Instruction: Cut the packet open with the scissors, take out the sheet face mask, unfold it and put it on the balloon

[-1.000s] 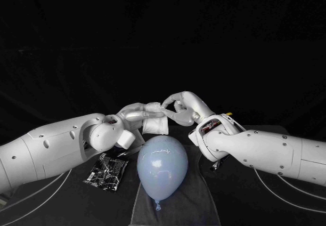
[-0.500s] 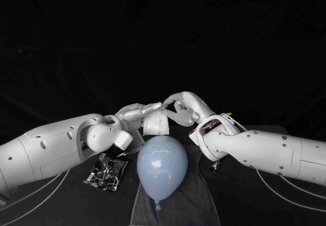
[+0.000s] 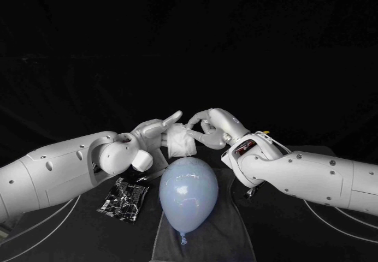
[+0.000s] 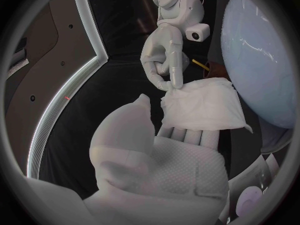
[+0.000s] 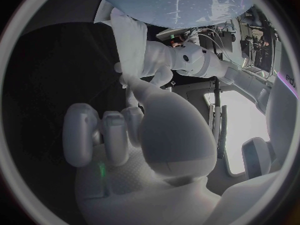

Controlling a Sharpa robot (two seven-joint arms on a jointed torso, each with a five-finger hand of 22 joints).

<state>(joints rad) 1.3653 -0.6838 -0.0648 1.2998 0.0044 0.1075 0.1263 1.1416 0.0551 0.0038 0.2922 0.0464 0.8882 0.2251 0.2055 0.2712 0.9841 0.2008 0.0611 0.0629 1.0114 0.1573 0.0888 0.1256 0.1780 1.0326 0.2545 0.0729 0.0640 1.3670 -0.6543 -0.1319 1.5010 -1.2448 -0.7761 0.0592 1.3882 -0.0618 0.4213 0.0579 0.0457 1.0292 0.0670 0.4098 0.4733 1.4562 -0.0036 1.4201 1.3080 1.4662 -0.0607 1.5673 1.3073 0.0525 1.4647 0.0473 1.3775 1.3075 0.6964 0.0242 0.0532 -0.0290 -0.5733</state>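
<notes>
Two robot hands meet above centre in the head view, just over the blunt end of the balloon (image 3: 189,188). Right robot hand (image 3: 208,124) comes in from the right of the frame, thumb and one finger closed on the upper corner of the sheet face mask (image 3: 181,143), its other fingers curled alongside. Mask white, folded to a small rough square, hanging in the air between the two hands, its lower edge just above the balloon; contact between them cannot be told. Left robot hand (image 3: 158,131) comes in from the left of the frame, thumb raised and apart from the mask. Left wrist view: left robot hand (image 4: 169,165) palm up, fingers running out behind the sheet face mask (image 4: 203,107), fingertips hidden by it, so whether they grip or merely back the sheet cannot be told. Same view shows the right robot hand (image 4: 165,55) pinching the corner of the mask, with the balloon (image 4: 262,60) close beside it. Right wrist view: right robot hand (image 5: 144,135) with fingers bent inward, left robot hand (image 5: 159,60) beyond it, mask (image 5: 128,35) held up close to the balloon (image 5: 169,0). Balloon pale blue, lengthwise on a dark grey cloth (image 3: 228,234), knot toward the bottom of the frame. Packet (image 3: 124,198), black with pale print, flat on the tabletop (image 3: 283,245) at lower left, just beside the cloth.
</notes>
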